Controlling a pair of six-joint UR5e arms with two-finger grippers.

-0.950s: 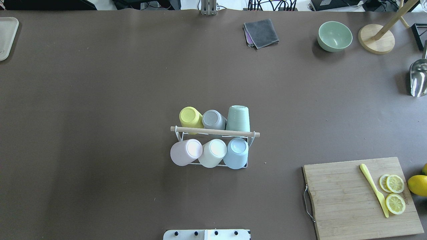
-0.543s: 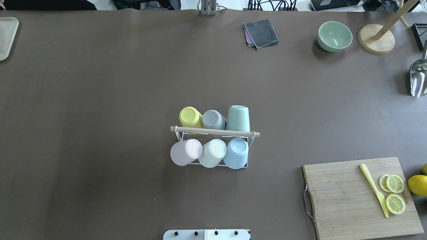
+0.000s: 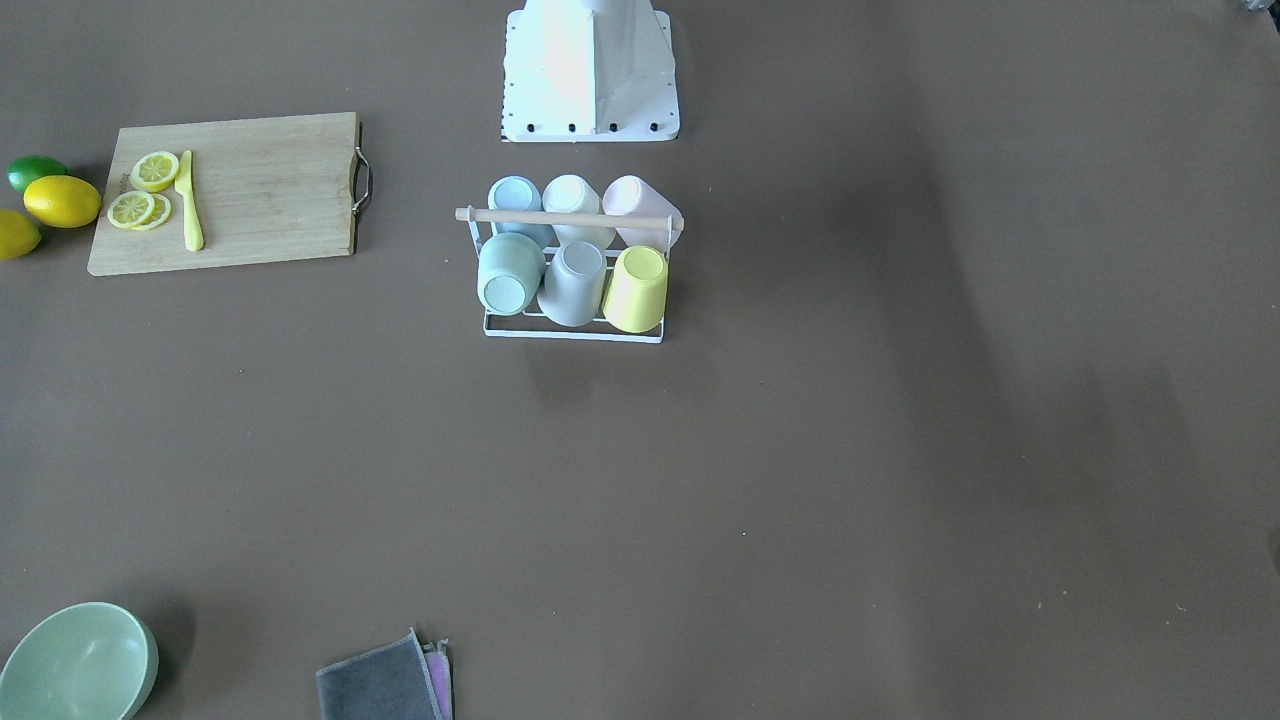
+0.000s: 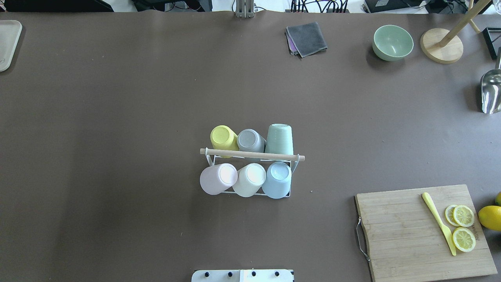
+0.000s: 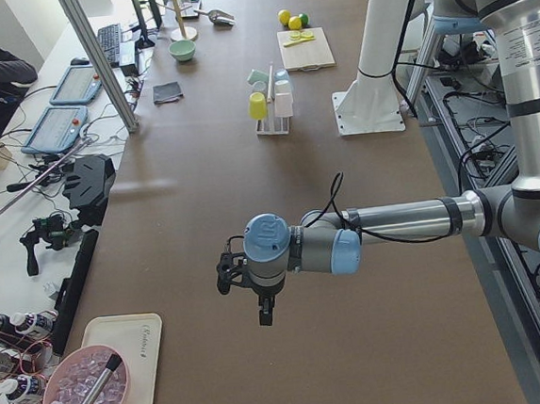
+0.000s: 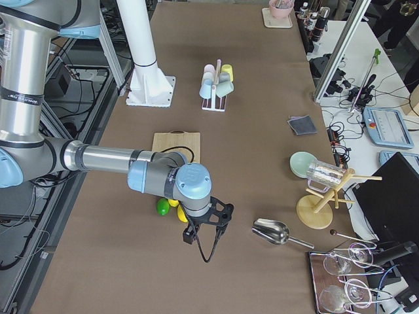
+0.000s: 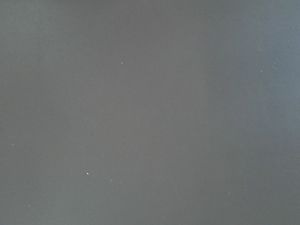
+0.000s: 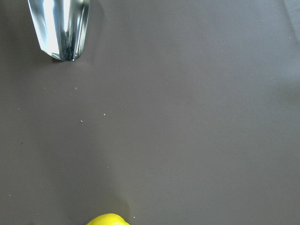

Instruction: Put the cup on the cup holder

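The cup holder, a white wire rack [image 4: 290, 194] with a wooden rod handle [image 4: 250, 154], stands at the table's middle, near the robot base. Several cups sit upside down on its prongs: yellow [image 4: 222, 137], grey [image 4: 250, 140], green [image 4: 280, 139], pink [image 4: 215, 179], white [image 4: 249, 180] and blue [image 4: 277, 180]. The rack also shows in the front-facing view [image 3: 572, 336]. My left gripper [image 5: 264, 313] hangs far off at the table's left end. My right gripper [image 6: 196, 239] hangs at the right end. Both are empty and wide open.
A cutting board [image 4: 407, 235] with lemon slices and a yellow knife lies at the near right, a lemon [image 4: 490, 217] beside it. A green bowl [image 4: 392, 42], grey cloth [image 4: 306, 38], wooden stand [image 4: 441, 45] and metal scoop [image 4: 491, 92] lie far right. A tray [image 4: 7, 43] sits far left.
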